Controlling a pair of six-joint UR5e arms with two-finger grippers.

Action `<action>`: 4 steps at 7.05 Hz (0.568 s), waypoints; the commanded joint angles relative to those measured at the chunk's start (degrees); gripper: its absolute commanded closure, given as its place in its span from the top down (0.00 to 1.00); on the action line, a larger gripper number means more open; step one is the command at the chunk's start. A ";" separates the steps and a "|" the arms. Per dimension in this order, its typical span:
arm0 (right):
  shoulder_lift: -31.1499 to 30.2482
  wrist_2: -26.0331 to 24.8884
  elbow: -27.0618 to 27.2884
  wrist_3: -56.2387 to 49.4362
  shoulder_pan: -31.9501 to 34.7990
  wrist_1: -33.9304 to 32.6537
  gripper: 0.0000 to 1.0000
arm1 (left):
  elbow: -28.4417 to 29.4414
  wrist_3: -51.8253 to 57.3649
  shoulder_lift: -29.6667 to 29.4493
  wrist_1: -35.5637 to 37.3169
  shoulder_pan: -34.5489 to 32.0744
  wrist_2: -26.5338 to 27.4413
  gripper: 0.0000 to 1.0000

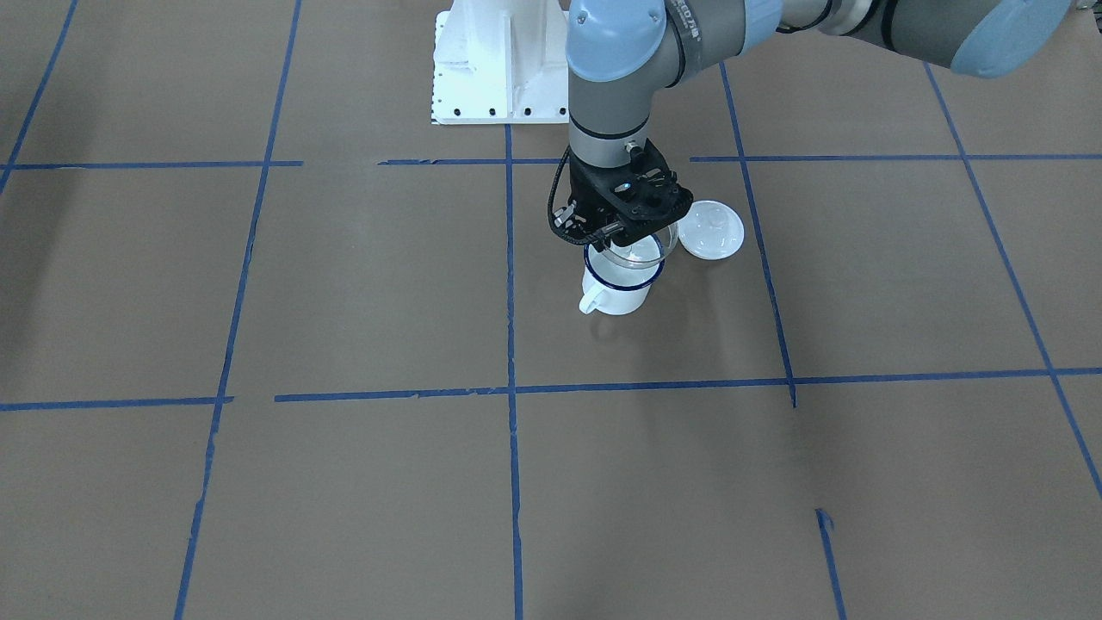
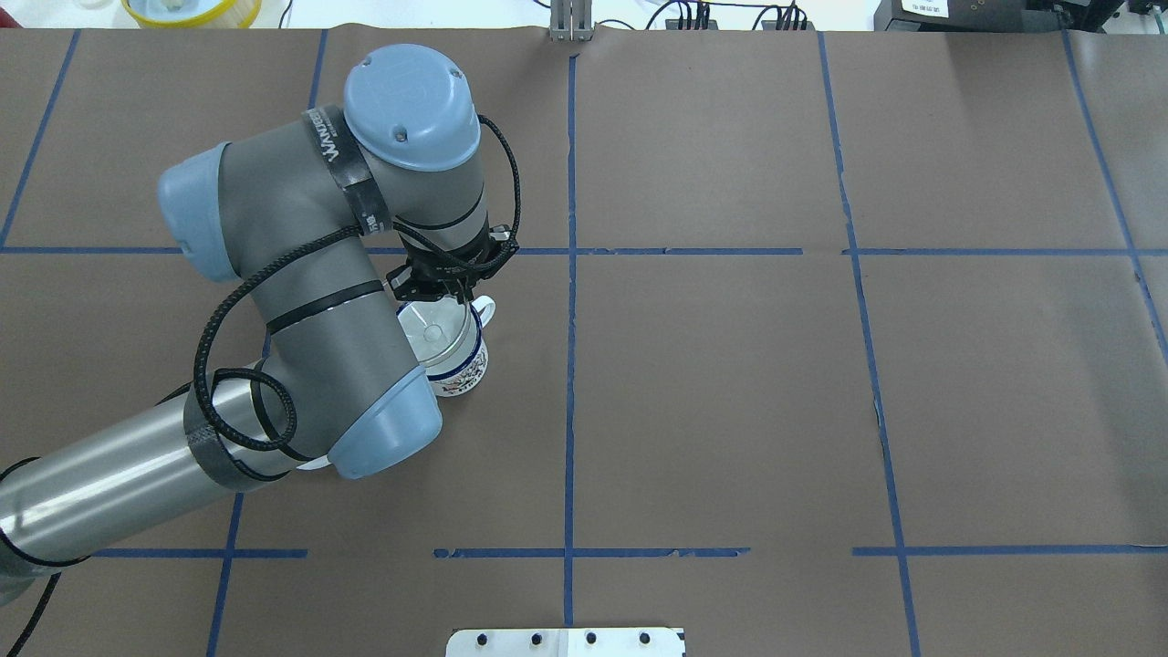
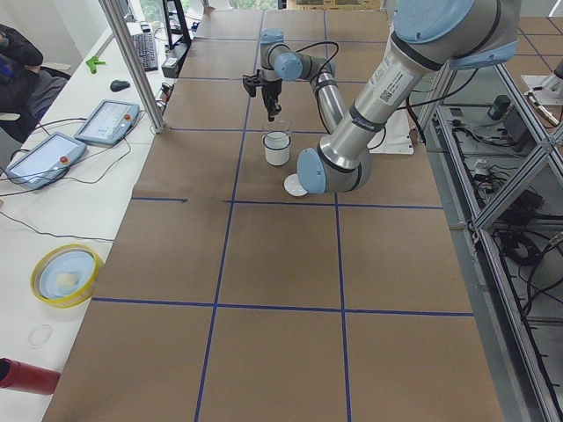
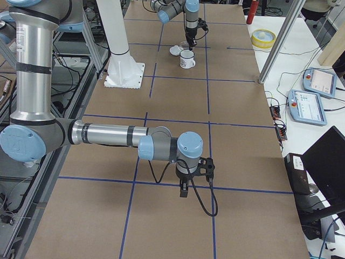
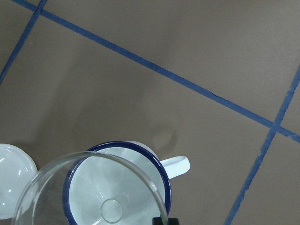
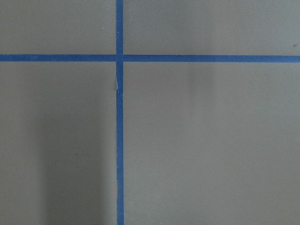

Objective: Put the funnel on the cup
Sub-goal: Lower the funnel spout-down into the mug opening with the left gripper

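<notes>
The cup [image 1: 616, 291] is a white enamel mug with a dark blue rim, upright on the brown table, also in the overhead view [image 2: 464, 367]. My left gripper [image 1: 622, 236] is shut on the rim of the clear funnel [image 1: 639, 251] and holds it right over the cup's mouth. In the left wrist view the funnel's [image 5: 89, 185] bowl overlaps the cup [image 5: 140, 151] and its spout points into it, slightly off-centre. I cannot tell if funnel and cup touch. My right gripper [image 4: 183, 190] hangs over bare table far from the cup; whether it is open or shut I cannot tell.
A round white lid [image 1: 710, 229] lies on the table right beside the cup, on the robot's left of it. The white robot base [image 1: 495, 65] stands behind. Blue tape lines cross the table. A yellow bowl [image 4: 262, 38] sits off the table's end.
</notes>
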 commanded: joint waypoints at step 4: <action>0.00 0.00 0.00 0.00 0.00 0.00 1.00 | 3.95 -0.62 -1.28 -0.07 0.54 1.54 0.00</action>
